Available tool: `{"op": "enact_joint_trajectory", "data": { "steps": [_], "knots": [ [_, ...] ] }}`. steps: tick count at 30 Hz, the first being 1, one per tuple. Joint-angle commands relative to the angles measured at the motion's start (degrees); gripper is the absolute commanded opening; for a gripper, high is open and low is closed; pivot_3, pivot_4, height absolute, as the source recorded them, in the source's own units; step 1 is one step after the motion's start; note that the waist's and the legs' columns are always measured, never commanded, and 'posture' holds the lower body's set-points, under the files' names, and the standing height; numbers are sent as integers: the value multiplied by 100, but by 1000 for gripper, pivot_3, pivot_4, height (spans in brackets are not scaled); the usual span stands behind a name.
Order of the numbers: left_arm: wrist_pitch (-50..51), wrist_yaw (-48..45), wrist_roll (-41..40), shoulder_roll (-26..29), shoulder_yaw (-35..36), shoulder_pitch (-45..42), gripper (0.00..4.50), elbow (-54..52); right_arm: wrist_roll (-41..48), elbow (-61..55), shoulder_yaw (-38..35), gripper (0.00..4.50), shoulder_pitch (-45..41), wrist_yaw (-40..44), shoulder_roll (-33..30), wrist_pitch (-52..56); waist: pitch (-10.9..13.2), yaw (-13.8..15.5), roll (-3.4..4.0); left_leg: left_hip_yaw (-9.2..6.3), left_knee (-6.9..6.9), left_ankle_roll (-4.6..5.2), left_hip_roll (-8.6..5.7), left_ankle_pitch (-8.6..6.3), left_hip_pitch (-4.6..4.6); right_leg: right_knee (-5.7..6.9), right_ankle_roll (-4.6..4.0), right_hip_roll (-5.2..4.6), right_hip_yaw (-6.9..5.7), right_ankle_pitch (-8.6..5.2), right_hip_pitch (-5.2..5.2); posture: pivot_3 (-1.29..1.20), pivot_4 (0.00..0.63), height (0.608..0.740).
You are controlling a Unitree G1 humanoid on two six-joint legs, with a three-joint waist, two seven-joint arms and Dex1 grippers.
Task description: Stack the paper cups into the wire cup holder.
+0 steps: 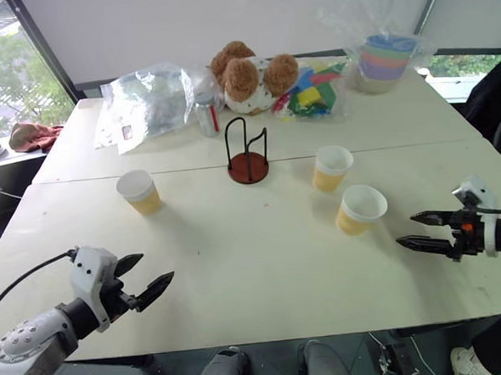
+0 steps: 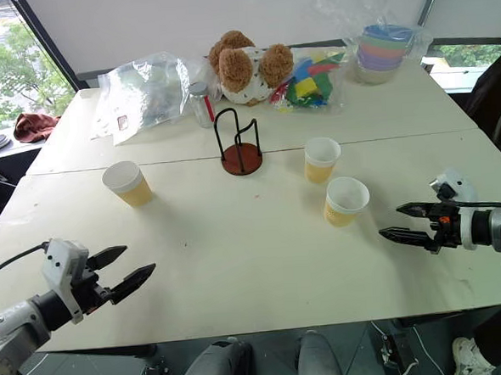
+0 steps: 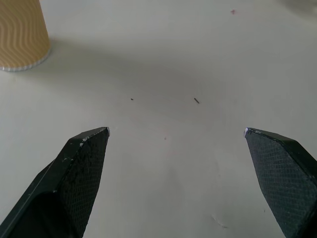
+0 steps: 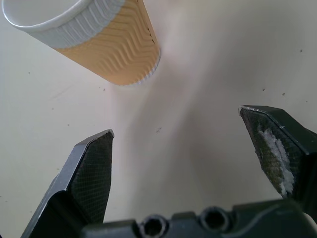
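Cup [image 1: 360, 209] just beside spread, empty right end effector [image 1: 415, 230]; left end effector [image 1: 150, 277] likewise spread, empty.

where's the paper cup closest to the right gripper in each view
Left eye view: the paper cup, right of centre, next to the right gripper.
Right eye view: same cup, right of centre.
Right wrist view: upper left.
Shared landmark: the wire cup holder.

Ribbed paper cups [image 1: 361, 209], matt table [image 1: 264, 272], wire cup holder [image 1: 247, 151].
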Motion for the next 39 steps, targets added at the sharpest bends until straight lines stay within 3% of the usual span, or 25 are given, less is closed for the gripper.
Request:
{"op": "enact_joint_trajectory", "data": {
  "steps": [1,15,19,22,25,27,31,37,39],
  "knots": [
    [-156,82,77,-28,183,7,4500,-81,-2,47,-39,4429,-145,10,32,-144,0,1,0,0,0,0,0,0,0,0,0,0,0,0,0,0,150,740],
    [-109,264,79,-205,27,-375,4500,-29,-523,914,10,4429,-688,-393,-76,-872,0,-5,1,4,1,0,0,0,1,1,1,1,2,1,0,0,150,740],
    [55,262,-9,-56,81,-703,4500,51,-923,1795,-28,4429,-1625,-1030,-214,-1479,1,-25,3,13,1,-1,0,1,5,2,-1,3,10,1,-2,0,150,740],
    [389,27,-285,471,257,-1204,4500,109,-1156,2526,14,4429,-3097,-1556,-281,-1888,19,-31,23,19,2,-3,0,2,4,9,-1,6,15,2,-10,0,150,740],
    [782,-186,-716,933,502,-1657,4500,222,-1157,2698,140,4429,-4097,-1532,-126,-1843,20,-38,20,23,-5,-8,8,5,-4,10,-3,17,21,6,-25,0,150,740],
    [1156,-449,-1121,1431,788,-2030,4500,349,-715,2048,216,4429,-4637,-1309,238,-1061,25,-52,12,23,-9,-21,18,4,-6,9,-2,25,21,6,-29,0,150,740],
    [1538,-945,-1405,2175,1114,-2233,4500,524,823,-638,497,4429,-4369,-1430,1368,1238,20,-202,-1,22,-6,-67,52,6,-53,11,-5,62,32,7,-89,0,150,740],
    [1785,-1030,-1533,2350,1381,-2240,4500,438,1472,-2299,935,4429,-3716,-2377,2517,2582,23,-108,-5,12,4,-77,54,1,-104,11,-7,70,34,9,-131,0,150,740],
    [1833,-894,-1579,2161,1539,-2108,4500,267,1185,-2339,1317,4429,-3564,-3032,3141,2689,22,-127,-7,13,10,-77,52,1,-105,9,-8,68,34,9,-128,0,150,740]
  ]
}}
